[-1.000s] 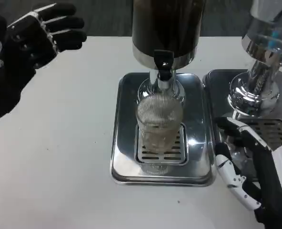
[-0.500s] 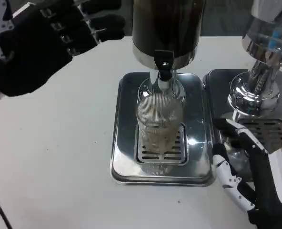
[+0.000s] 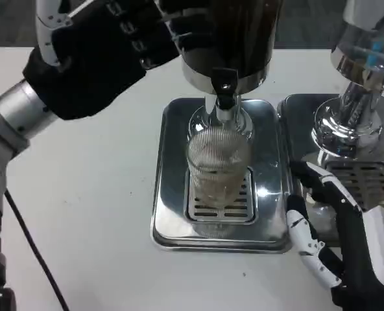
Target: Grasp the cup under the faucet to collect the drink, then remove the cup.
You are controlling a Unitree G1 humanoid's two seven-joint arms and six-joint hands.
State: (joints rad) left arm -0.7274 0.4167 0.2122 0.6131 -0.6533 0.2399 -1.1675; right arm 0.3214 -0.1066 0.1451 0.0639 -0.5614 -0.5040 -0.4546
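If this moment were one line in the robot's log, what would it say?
ribbed cup: on drip tray, under faucet | left hand: raised by dispenser | right hand: open beside tray

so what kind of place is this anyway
Probably a drinks station set up as a robot test bench: a dark drink dispenser with a faucet over a ribbed glass cup on a steel drip tray, on a plain white table.

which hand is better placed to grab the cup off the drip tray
Right, likely. The right hand sits open, low beside the drip tray, near the cup. The left hand is raised by the dispenser.
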